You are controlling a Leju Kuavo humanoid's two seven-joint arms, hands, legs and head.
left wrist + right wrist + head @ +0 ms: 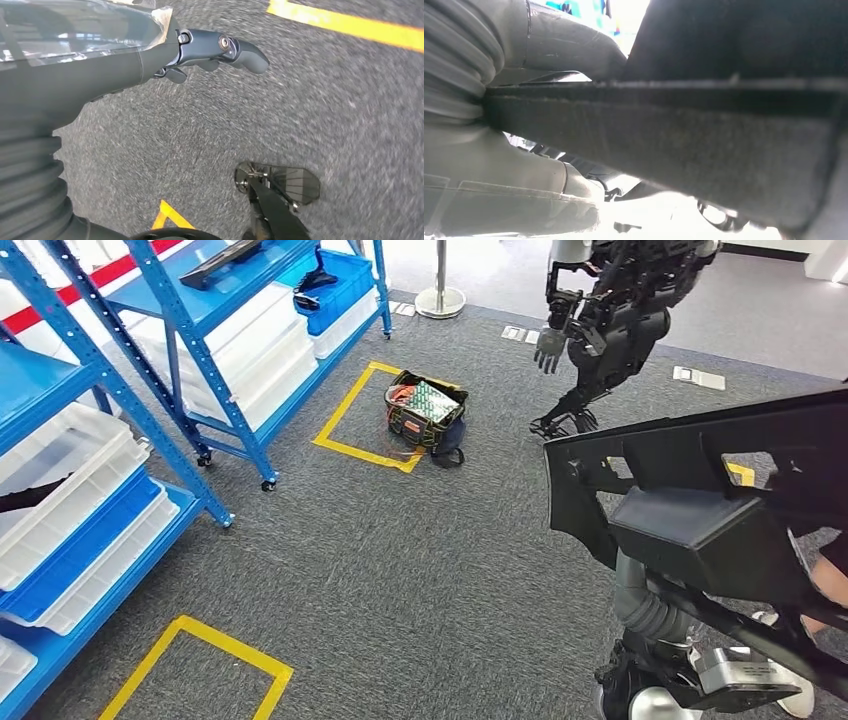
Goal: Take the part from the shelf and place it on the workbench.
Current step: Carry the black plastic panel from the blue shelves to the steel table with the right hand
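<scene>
The part (700, 500) is a large black plastic moulding with ribs and cut-outs, held up at the right of the head view. My right arm reaches under it, and its wrist cover shows below the part. In the right wrist view my right hand (539, 55) grips the part (704, 140), whose dark edge lies right against the hand. My left hand (215, 50) hangs over the grey carpet with its fingers stretched out and nothing in them. Blue shelving (190, 335) with white and blue bins stands at the left.
Another humanoid robot (600, 320) stands ahead at the back right. An open bag (425, 415) lies in a yellow tape square on the carpet. A second tape square (200, 660) lies near my feet. A stanchion base (440, 302) stands at the back. Black parts (315, 280) lie on the far shelf.
</scene>
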